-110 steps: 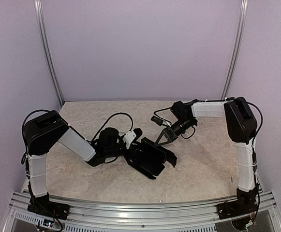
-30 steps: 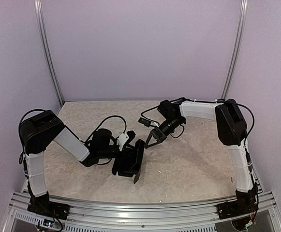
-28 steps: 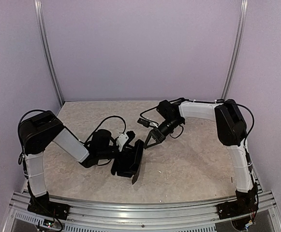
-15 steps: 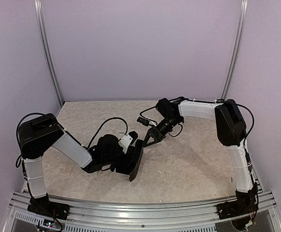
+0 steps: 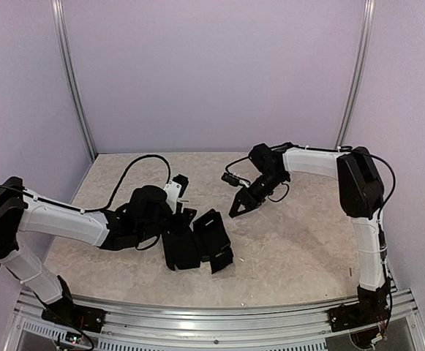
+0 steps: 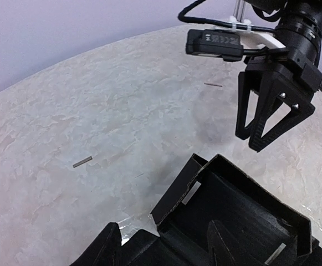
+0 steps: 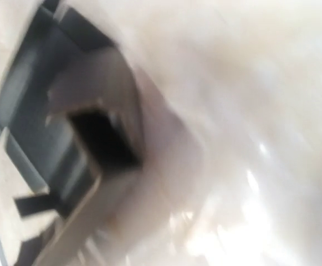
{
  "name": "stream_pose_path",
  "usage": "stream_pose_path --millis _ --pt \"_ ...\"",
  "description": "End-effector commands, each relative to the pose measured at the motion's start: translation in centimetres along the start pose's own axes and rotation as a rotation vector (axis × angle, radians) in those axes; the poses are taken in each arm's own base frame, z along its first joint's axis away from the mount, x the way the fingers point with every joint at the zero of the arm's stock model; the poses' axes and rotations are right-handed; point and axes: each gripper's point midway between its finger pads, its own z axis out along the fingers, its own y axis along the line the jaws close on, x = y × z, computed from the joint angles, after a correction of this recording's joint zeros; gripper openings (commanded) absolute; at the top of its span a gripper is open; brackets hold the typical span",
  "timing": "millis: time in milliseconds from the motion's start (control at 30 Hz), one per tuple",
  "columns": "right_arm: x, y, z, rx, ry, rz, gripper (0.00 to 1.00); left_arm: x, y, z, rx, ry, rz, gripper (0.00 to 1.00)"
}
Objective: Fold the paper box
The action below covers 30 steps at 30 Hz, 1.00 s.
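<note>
Top external view: paper box [image 5: 197, 245] lies half-folded on the table [image 5: 292, 248], long axis roughly left to right.
Left gripper [image 5: 174, 221]: above the box's left end, the nearer one; I cannot tell how its fingers stand.
Right gripper [image 6: 250, 141]: fingers slightly apart, empty; the box lies nearward and leftward, apart from them.

Beige table [image 5: 292, 248] w/ paper box [image 5: 197, 241] + 2 slivers [image 6: 81, 162].
</note>
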Motion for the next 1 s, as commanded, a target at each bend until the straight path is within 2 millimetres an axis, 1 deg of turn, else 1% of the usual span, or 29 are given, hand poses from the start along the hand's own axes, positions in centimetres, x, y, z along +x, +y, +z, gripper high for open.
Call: stream_pose_path --millis 0,67,133,167,267,333,433,500,567,667,800,867,967 --pt "0.2 1.7 -4.3 0.112 -0.064 -0.056 0.39 2.0 1.0 -2.5 -0.042 0.140 -0.052 0.54" --pt "1.1 2.6 -4.5 0.097 -0.078 -0.050 0.41 2.2 1.1 -3.2 -0.034 0.170 -0.080 0.55" --pt "1.9 3.4 -4.2 0.082 -0.086 -0.038 0.45 3.3 1.2 -3.8 -0.023 0.232 -0.106 0.55" --pt "2.3 3.7 -3.8 0.077 -0.084 -0.033 0.47 3.8 1.2 -3.9 -0.017 0.261 -0.122 0.55" --pt "3.7 4.6 -1.3 0.045 -0.034 -0.028 0.48 6.0 1.9 -4.3 -0.057 0.368 -0.190 0.55" --pt "3.7 5.5 0.0 0.026 -0.010 -0.041 0.48 7.6 2.2 -4.7 -0.088 0.428 -0.234 0.55" --pt "3.2 6.2 1.6 0.017 0.011 -0.043 0.47 9.6 2.2 -5.3 -0.103 0.480 -0.311 0.55" --pt "3.2 5.9 2.4 0.022 0.029 -0.024 0.43 10.5 1.9 -5.9 -0.101 0.503 -0.376 0.55" --pt "3.4 5.5 2.9 0.038 0.041 -0.009 0.36 11.2 1.4 -6.5 -0.087 0.521 -0.426 0.55" --pt "3.6 4.8 2.9 0.078 0.048 -0.001 0.26 11.9 0.7 -7.3 -0.077 0.541 -0.457 0.55" --pt "3.4 5.0 2.8 0.083 0.043 -0.015 0.14 12.3 -0.2 -8.0 -0.069 0.552 -0.453 0.55" --pt "3.4 4.8 3.1 0.086 0.050 -0.020 0.10 12.3 -0.5 -8.1 -0.068 0.553 -0.446 0.55" --pt "3.4 4.1 3.5 0.120 0.073 -0.028 0.09 12.3 -0.7 -8.1 -0.078 0.555 -0.431 0.54"
